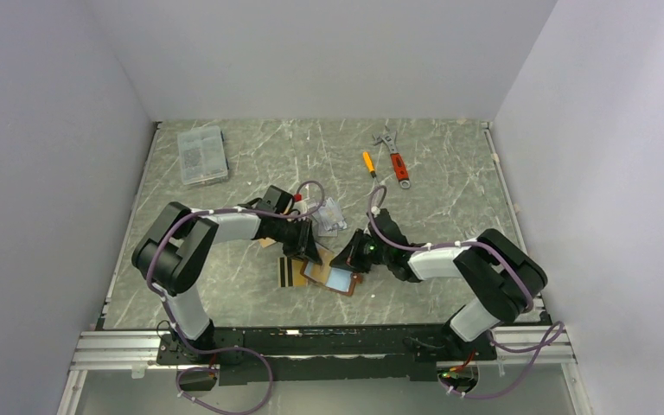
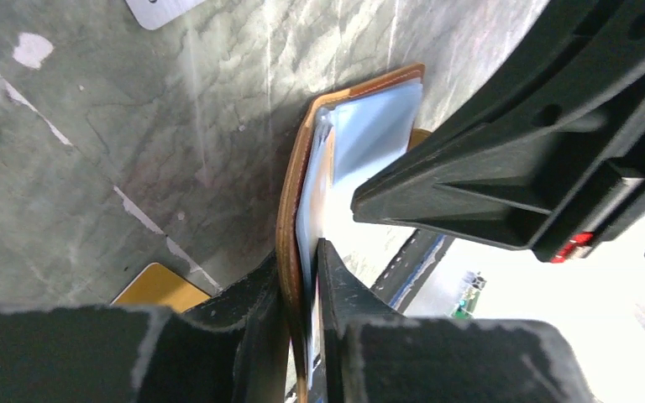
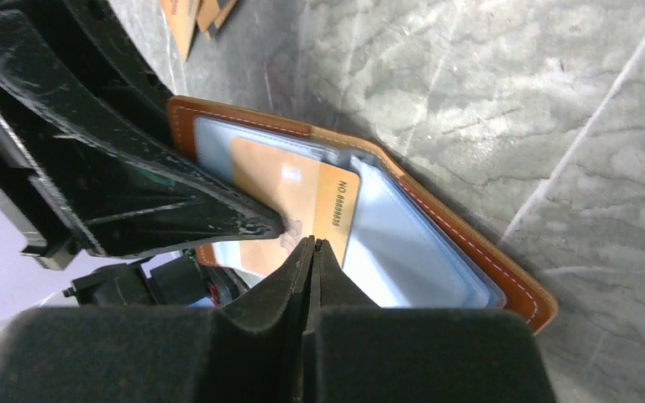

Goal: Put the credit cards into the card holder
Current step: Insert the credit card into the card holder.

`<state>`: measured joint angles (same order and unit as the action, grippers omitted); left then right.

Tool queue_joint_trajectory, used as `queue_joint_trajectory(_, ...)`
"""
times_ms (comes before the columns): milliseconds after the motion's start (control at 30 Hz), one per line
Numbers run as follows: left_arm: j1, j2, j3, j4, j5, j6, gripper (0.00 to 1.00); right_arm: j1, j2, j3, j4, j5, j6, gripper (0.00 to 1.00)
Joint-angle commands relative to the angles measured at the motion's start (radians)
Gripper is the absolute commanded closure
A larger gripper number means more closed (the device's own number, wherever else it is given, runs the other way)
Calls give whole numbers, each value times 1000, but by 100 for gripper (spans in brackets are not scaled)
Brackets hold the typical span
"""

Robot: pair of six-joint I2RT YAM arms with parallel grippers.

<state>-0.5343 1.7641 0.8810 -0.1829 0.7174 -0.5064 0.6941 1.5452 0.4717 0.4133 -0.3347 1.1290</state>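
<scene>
Right gripper [image 3: 312, 248] squeezed fully shut, nothing showing between its tips, nose against the orange card [image 3: 298, 193], which seems part-way into a clear sleeve; left gripper [image 2: 301, 262] pinches the card holder [image 2: 289, 189] by its leather edge, propping it open on the table [image 1: 450, 199] between the arms; a skewed push could buckle the card or drag the holder from that pinch; tan leather, pale stitching, glossy bluish sleeves.

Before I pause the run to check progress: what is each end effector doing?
Left end effector: closed on the edge of the wallet.
Right end effector: closed, holding nothing, tips at the orange card.
</scene>
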Motion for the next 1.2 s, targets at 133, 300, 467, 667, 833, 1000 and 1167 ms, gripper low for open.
queue_joint_trajectory(133,30,-19,-84,240,196,-124,91,-5,-6,-46,39,13,4,100)
queue_joint_trajectory(300,31,-22,-93,252,199,-130,96,-9,-23,-58,34,9,-12,94)
queue_joint_trajectory(467,32,-19,-96,256,193,-129,96,-10,6,-27,0,7,-24,100)
queue_joint_trajectory(667,34,-17,-102,315,239,-170,99,-10,54,6,-36,-3,-34,100)
queue_joint_trajectory(833,34,-17,-106,329,247,-186,99,-9,38,26,-35,-10,-50,100)
queue_joint_trajectory(1000,27,-15,-72,242,200,-144,79,-8,10,26,-31,-11,-44,100)
queue_joint_trajectory(1167,13,-14,-56,210,184,-127,68,2,-3,47,-46,-7,-34,100)
